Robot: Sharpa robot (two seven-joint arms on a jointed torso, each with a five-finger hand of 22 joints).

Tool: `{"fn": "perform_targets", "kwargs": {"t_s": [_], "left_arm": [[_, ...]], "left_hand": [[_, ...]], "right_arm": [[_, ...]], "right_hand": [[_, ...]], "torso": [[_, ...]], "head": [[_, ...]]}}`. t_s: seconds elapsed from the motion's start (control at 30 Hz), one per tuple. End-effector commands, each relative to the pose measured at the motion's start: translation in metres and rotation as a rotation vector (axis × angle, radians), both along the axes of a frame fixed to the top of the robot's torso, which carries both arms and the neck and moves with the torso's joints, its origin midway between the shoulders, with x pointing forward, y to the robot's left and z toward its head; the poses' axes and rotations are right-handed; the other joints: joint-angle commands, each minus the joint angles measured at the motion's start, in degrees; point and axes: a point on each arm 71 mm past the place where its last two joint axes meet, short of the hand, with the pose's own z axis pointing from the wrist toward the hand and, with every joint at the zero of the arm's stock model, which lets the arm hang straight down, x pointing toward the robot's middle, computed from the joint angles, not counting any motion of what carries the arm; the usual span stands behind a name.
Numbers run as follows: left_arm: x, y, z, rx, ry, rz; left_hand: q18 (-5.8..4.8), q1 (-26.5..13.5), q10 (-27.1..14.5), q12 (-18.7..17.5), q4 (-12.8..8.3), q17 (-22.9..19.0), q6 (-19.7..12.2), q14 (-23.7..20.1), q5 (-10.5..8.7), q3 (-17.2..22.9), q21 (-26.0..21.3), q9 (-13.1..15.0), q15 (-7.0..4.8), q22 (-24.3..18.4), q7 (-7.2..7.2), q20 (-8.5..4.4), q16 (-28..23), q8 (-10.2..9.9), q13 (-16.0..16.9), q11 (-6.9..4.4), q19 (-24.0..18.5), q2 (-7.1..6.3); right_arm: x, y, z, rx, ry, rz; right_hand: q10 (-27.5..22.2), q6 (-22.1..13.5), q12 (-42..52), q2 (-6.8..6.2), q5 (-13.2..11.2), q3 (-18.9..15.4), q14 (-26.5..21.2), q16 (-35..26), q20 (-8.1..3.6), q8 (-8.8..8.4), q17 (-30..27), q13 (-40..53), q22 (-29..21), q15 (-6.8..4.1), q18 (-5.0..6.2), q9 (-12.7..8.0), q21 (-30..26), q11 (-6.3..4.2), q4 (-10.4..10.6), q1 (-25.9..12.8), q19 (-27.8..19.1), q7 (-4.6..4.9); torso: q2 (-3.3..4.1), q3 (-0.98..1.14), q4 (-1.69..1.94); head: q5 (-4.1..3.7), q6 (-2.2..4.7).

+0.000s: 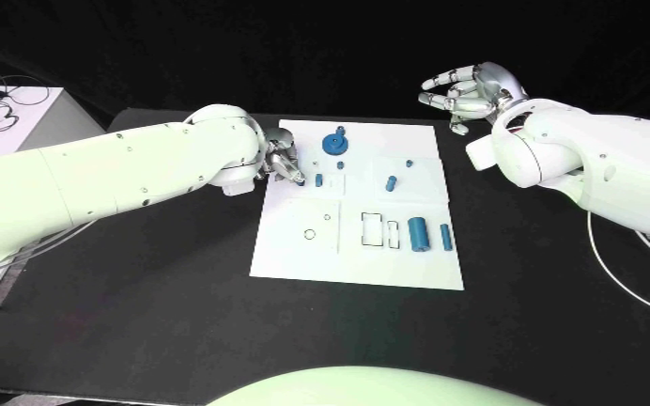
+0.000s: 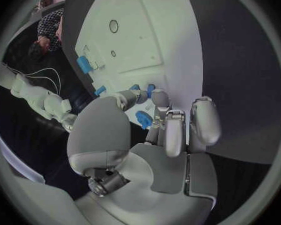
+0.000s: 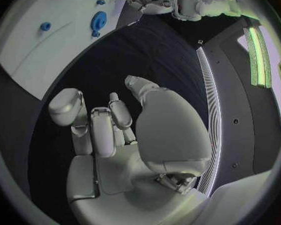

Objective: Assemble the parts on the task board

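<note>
Your left hand (image 1: 284, 163) sat at the task board's (image 1: 298, 246) left edge, fingertips beside a small blue part (image 1: 318, 179); grasp unclear. Your right hand (image 1: 465, 93) hovered far right, fingers loosely curled, holding nothing.

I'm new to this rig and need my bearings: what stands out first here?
The white task board lies mid-table, dotted with small blue parts. The left hand is down at the board's left edge, while the right hand hovers over the black table beyond the board's far right corner, holding nothing.
</note>
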Motion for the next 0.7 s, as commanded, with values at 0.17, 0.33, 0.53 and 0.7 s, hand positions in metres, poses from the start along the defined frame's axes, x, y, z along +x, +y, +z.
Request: {"fn": "perform_targets", "kwargs": {"t_s": [0.17,0.33,0.53,0.7], "left_arm": [[-0.0034,-0.0037,-0.0052,0.024,0.052,-0.051],[-0.0027,-0.0043,-0.0058,0.029,0.059,-0.054],[-0.001,-0.0062,-0.0057,0.03,0.055,-0.049],[0.0012,-0.0068,-0.0056,0.031,0.049,-0.039]], "left_hand": [[-1.08,0.5,0.2,0.2,-10.7,13.0,1.2,5.3,0.17,10.2,0.3,0.0,-0.33,0.1,-0.54,-0.09,0.5,0.2,0.2,-0.15,0.3,0.03],[-1.08,0.5,0.3,0.2,-10.8,13.0,1.2,5.3,0.17,10.2,0.3,0.0,-0.33,0.0,-0.54,-0.09,0.5,0.2,0.3,-0.15,0.3,0.01],[-1.07,0.6,0.3,0.3,-10.8,13.0,1.2,5.3,0.17,10.2,0.3,0.0,-0.33,0.0,-0.54,-0.09,0.5,0.2,0.3,-0.15,0.2,-0.01],[-1.06,0.6,0.3,0.2,-10.8,12.9,1.2,5.2,0.16,10.2,0.3,0.0,-0.33,0.0,-0.54,-0.09,0.4,0.2,0.3,-0.14,0.2,0.0]], "right_arm": [[0.0,0.0005,-0.0003,0.001,0.001,0.008],[-0.0001,0.0004,-0.0003,0.001,0.002,0.008],[-0.0001,0.0005,-0.0003,0.001,0.002,0.008],[-0.0003,0.0004,-0.0002,0.001,0.001,0.008]], "right_hand": [[-0.2,-0.3,-0.2,0.06,0.1,0.3,1.6,-0.2,-0.13,0.39,0.0,-0.1,-0.1,-0.23,0.91,0.1,-0.2,-0.07,0.2,-0.3,0.1,0.02],[-0.2,-0.3,-0.2,0.06,0.1,0.3,1.6,-0.2,-0.13,0.39,0.0,-0.1,-0.1,-0.23,0.91,0.1,-0.2,-0.07,0.2,-0.3,0.1,0.02],[-0.2,-0.3,-0.2,0.06,0.1,0.3,1.6,-0.2,-0.13,0.39,0.0,-0.1,-0.1,-0.23,0.91,0.1,-0.2,-0.07,0.2,-0.3,0.1,0.02],[-0.2,-0.3,-0.2,0.06,0.1,0.3,1.6,-0.2,-0.13,0.39,0.0,-0.1,-0.1,-0.23,0.91,0.1,-0.2,-0.07,0.2,-0.3,0.1,0.02]], "torso": [[-0.01,-0.01,-0.02],[0.01,0.03,-0.04],[0.0,0.0,-0.09],[0.02,0.01,-0.01]], "head": [[0.02,-0.18],[-0.03,-0.23],[-0.04,-0.2],[-0.11,-0.27]]}}
